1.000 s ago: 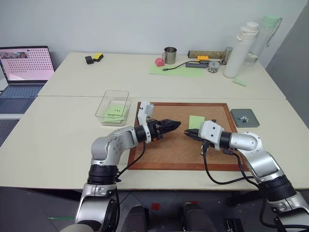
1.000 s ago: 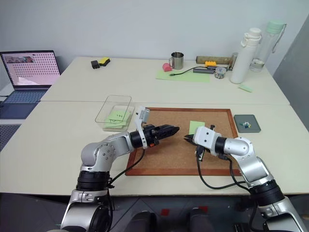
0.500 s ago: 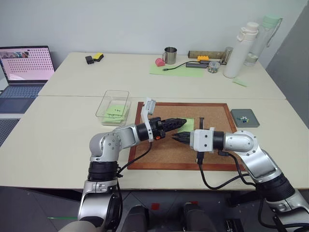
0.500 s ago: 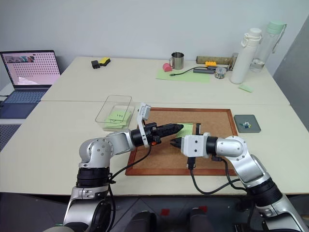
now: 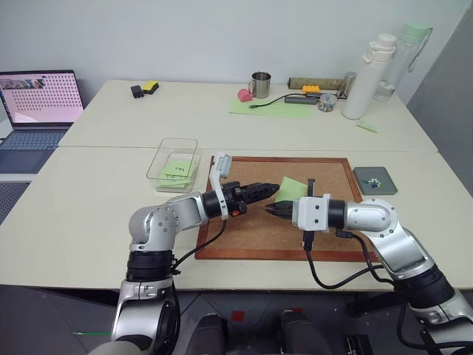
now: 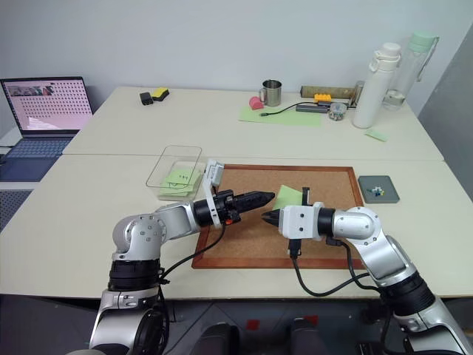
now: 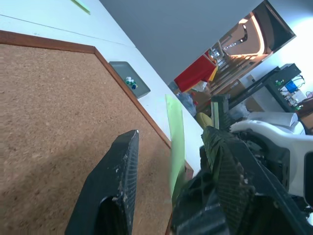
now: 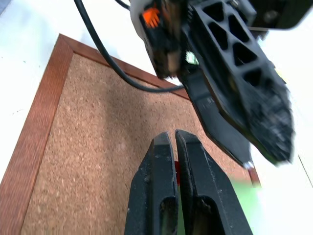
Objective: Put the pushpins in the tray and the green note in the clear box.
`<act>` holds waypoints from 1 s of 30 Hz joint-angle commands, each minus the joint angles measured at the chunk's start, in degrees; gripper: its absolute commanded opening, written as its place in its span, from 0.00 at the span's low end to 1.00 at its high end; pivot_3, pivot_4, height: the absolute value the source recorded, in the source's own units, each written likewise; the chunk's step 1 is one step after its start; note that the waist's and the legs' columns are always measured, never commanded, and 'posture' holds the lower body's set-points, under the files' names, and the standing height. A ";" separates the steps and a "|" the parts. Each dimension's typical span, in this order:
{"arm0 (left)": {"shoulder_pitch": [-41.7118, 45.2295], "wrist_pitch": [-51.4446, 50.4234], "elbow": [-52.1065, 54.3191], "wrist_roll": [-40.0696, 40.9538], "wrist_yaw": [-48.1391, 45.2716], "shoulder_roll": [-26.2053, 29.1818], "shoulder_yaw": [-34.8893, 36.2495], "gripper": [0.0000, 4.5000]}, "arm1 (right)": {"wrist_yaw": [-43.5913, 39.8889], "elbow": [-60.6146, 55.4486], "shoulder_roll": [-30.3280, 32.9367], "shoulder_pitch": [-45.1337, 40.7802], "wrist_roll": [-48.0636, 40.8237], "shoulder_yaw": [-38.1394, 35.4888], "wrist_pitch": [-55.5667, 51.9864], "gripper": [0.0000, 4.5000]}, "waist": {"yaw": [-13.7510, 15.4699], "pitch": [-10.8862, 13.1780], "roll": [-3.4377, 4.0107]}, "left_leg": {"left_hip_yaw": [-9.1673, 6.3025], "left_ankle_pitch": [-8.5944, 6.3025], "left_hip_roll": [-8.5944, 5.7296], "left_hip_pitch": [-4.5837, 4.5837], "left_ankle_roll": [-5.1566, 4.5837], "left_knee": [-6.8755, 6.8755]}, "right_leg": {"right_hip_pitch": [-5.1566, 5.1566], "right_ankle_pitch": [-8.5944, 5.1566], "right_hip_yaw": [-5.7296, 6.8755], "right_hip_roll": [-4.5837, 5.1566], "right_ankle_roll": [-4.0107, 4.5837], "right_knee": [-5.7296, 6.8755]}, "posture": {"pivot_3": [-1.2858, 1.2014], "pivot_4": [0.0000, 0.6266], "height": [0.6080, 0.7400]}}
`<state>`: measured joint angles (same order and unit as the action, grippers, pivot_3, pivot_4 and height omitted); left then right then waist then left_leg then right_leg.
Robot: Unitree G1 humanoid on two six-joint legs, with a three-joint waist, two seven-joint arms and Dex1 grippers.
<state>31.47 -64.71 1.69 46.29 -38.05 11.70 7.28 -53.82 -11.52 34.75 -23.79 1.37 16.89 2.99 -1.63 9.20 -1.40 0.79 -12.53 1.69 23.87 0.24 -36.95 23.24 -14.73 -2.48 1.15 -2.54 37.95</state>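
Green note (image 5: pixel 290 188) is pinched in the right gripper (image 5: pixel 271 211), whose fingers are pressed tight together on one edge so the paper stands up behind them, lifted off the cork board (image 5: pixel 251 233). Facing it tip to tip is the left gripper (image 5: pixel 270 188), fingers parted about halfway with nothing between them, the note's edge just beyond its fingertips. Off behind the right gripper's arm sits the grey tray (image 5: pixel 363 181) on the bench (image 5: pixel 89 200), pushpins (image 5: pixel 375 181) inside. Beyond the left gripper's wrist lies the clear box (image 5: pixel 160 159) holding scribbled green notes (image 5: pixel 174 171)
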 commanded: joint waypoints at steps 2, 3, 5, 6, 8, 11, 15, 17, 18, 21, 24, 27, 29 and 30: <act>-0.14 0.06 2.55 2.09 -0.24 0.28 -0.19 0.49 | -0.85 -3.02 -0.07 -1.50 -1.46 -0.69 -0.34 0.00 | 0.02 0.00 0.00 | 0.00 0.00 -0.01 0.00 0.00 0.00 | 0.00 0.00 0.00 0.00 0.00 0.00 | 0.52 0.24 1.00; -0.10 0.08 2.50 2.27 -0.23 0.17 -0.33 0.49 | -0.99 -3.42 -0.23 -1.62 -1.55 -0.43 -0.50 0.00 | 0.02 0.00 0.00 | 0.00 0.00 -0.01 0.00 0.00 0.00 | 0.00 0.00 0.00 0.00 0.00 0.00 | 0.52 0.24 1.00; -0.16 -0.04 2.66 2.67 -0.25 0.04 -0.54 0.49 | -1.21 -4.33 -0.62 -1.70 -1.65 0.10 -0.90 0.00 | 0.02 0.00 0.00 | 0.00 0.00 0.00 0.00 0.00 0.00 | 0.00 0.00 0.00 0.00 0.00 0.00 | 0.52 0.24 1.00; -0.18 -0.07 2.70 2.82 -0.25 0.01 -0.58 0.49 | -1.32 -4.62 -0.80 -1.73 -1.64 0.24 -1.09 0.00 | 0.01 0.00 0.00 | 0.00 0.00 0.00 0.00 0.00 0.00 | 0.00 0.00 0.00 0.00 0.00 0.00 | 0.52 0.24 1.00; -0.22 -0.13 2.77 3.05 -0.16 0.05 -0.50 0.49 | -1.44 -5.00 -1.03 -1.68 -1.57 0.27 -1.41 0.00 | 0.01 0.00 0.00 | -0.01 0.00 0.00 0.00 0.00 0.00 | 0.00 0.00 0.01 0.00 0.00 0.00 | 0.52 0.24 1.00; -0.49 -0.22 2.93 3.39 -0.19 0.57 -0.20 0.49 | -1.59 -4.94 -1.04 -1.65 -1.48 -0.12 -1.54 0.00 | 0.03 0.00 0.00 | -0.01 0.00 -0.01 0.00 0.00 0.00 | 0.00 0.00 0.00 0.00 0.00 0.00 | 0.52 0.24 1.00; -0.70 0.02 2.56 3.66 -0.31 2.22 0.68 0.49 | -1.61 -4.89 -0.31 -1.83 -1.82 -1.47 -1.85 0.00 | 0.01 0.00 0.00 | 0.00 0.00 0.00 -0.01 0.00 0.00 | 0.00 0.00 0.00 0.00 0.00 0.00 | 0.52 0.24 1.00; -0.65 0.15 2.33 3.89 -0.57 3.53 1.32 0.49 | -1.62 -5.03 0.15 -2.19 -2.27 -2.40 -2.26 0.00 | 0.00 0.00 0.00 | -0.01 0.00 0.00 0.00 0.00 0.00 | 0.00 0.00 0.01 0.00 0.00 0.00 | 0.52 0.24 1.00; -0.87 0.24 2.47 3.77 -1.06 4.54 1.26 0.49 | -1.59 -5.09 0.34 -2.45 -2.59 -2.91 -2.62 0.00 | 0.01 0.00 0.00 | -0.01 0.00 0.00 0.00 0.00 0.00 | 0.00 0.00 0.01 0.00 0.00 0.00 | 0.52 0.24 1.00; -1.92 0.00 3.47 4.35 -2.39 7.04 1.07 0.49 | -1.48 -5.35 0.76 -3.17 -3.44 -3.88 -3.65 0.00 | -0.03 0.02 0.01 | 0.00 0.00 0.00 0.00 0.00 0.00 | 0.00 0.00 0.00 0.00 0.00 0.00 | 0.52 0.24 1.00; -2.68 -0.92 4.82 6.14 -3.41 8.92 1.61 0.49 | -1.53 -5.29 1.16 -3.92 -4.01 -4.60 -4.23 0.00 | 0.01 0.02 0.00 | -0.02 0.00 0.01 0.00 0.00 0.01 | 0.00 0.00 0.02 0.00 0.01 0.00 | 0.52 0.24 1.00; -3.04 -1.57 5.83 7.47 -4.07 10.00 1.58 0.49 | -1.58 -5.40 1.44 -4.40 -4.43 -4.98 -4.64 0.00 | 0.01 0.03 -0.01 | -0.03 0.00 0.02 0.00 0.00 0.01 | 0.00 0.00 0.04 0.00 0.01 -0.01 | 0.52 0.24 1.00; -3.34 -1.57 6.26 7.77 -4.26 10.30 1.11 0.49 | -1.64 -5.84 1.45 -4.87 -4.75 -5.19 -5.16 0.00 | 0.02 0.03 -0.01 | -0.03 0.00 0.02 0.00 0.00 0.00 | 0.00 0.00 0.04 0.02 0.01 0.00 | 0.52 0.24 1.00; -3.45 -1.35 6.22 7.71 -4.20 10.02 0.77 0.49 | -1.62 -6.24 1.28 -5.35 -5.08 -5.24 -5.72 0.00 | 0.02 0.03 -0.01 | -0.02 0.00 0.00 0.00 0.00 0.00 | 0.00 0.00 0.03 0.03 0.01 0.00 | 0.52 0.24 1.00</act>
<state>28.09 -66.12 5.59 52.16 -41.31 21.52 7.96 -55.14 -14.62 35.69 -27.14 -2.01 13.52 -1.99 -1.62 9.23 -1.41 0.78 -12.53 1.70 23.87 0.24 -36.95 23.23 -14.73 -2.45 1.18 -2.52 37.95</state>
